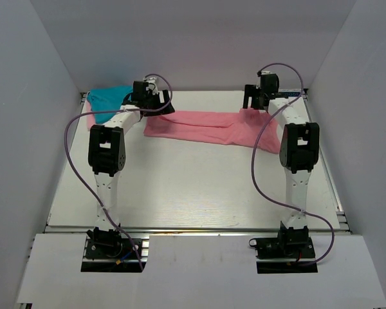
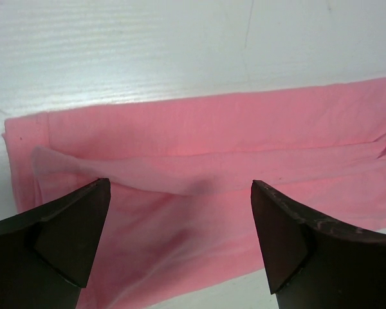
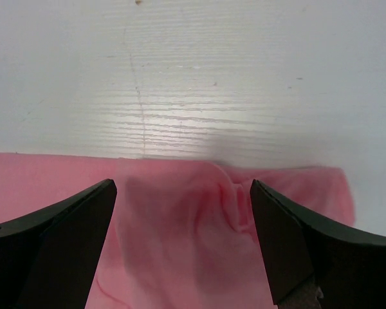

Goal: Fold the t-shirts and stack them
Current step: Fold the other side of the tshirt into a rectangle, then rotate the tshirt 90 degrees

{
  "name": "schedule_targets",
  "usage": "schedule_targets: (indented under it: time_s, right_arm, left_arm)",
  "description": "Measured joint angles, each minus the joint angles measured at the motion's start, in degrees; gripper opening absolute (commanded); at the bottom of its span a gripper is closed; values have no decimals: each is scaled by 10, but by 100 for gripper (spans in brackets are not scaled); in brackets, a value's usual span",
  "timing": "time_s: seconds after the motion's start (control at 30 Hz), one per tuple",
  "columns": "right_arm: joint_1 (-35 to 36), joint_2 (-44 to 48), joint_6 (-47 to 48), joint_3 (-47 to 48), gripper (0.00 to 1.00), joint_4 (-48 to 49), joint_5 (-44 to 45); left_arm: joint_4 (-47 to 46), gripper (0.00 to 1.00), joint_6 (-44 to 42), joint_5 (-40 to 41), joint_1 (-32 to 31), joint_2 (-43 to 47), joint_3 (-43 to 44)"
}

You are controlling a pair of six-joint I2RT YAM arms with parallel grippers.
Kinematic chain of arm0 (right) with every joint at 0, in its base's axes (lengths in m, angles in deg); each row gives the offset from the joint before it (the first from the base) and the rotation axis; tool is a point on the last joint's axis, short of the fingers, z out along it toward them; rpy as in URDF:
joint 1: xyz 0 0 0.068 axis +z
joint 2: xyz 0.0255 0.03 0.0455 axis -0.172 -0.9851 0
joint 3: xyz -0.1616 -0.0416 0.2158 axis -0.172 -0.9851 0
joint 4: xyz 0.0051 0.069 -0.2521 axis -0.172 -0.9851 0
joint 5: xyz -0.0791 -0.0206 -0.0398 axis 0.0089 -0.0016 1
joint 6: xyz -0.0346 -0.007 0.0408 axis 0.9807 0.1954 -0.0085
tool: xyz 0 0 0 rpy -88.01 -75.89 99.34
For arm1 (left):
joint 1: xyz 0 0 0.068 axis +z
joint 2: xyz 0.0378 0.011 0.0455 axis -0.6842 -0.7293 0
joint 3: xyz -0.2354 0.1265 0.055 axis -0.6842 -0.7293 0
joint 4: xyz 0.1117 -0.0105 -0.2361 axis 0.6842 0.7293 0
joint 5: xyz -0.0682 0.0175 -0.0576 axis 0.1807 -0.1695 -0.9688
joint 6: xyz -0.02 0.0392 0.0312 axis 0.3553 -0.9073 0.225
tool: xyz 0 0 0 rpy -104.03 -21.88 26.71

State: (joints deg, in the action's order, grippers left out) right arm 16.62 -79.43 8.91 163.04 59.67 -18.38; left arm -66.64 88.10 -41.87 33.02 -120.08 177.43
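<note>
Black and wedge-shaped, the left claw (image 2: 179, 188) stands spread as wide as it goes with nothing between its fingers; it is poised over the left end of the pink shirt (image 1: 206, 127), above a soft lengthwise ridge where one layer laps another. The right claw (image 3: 183, 188) is likewise wide apart and empty; it is over the shirt's right end, where the cloth gathers into a small pucker beside a rounded corner. How high either claw sits above the cloth I cannot tell.

The shirt lies as a long narrow band across the far half of the table (image 1: 180, 193), wider and more ragged at its right end; it looks folded lengthwise already, so I judge the step in hand to be a two-ended grasp for the next fold. That move calls for both claws to drop and pinch every layer at once, then travel in step; a claw that catches only the top layer would peel the fold open, and uneven travel would skew the band.

The cloth is thin, matte and limp, with shallow creases and a stitched hem at the left end; the table is white, finely ribbed, with a hairline crack. The teal shirt (image 1: 106, 100) lies crumpled in the far left corner behind the left arm; whether it touches the pink one is hidden. A third, pink cloth shows under the teal one.
</note>
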Motion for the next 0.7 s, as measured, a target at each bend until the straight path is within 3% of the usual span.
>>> schedule_targets:
  time_s: [0.2,0.37,0.53,0.7]
  right_arm:
    - [0,93,-7,-40,90,-34,22]
    - [0,155,-28,-132,90,-50,7]
    - [0,145,-48,-204,90,-78,-16]
    - [0,102,-64,-178,90,-111,-32]
  left_arm:
    - [-26,100,0,-15,0,-4,7]
    - [-31,100,0,-16,0,-40,35]
    - [-45,100,7,-2,0,-70,38]
    - [-29,100,12,26,-2,-69,39]
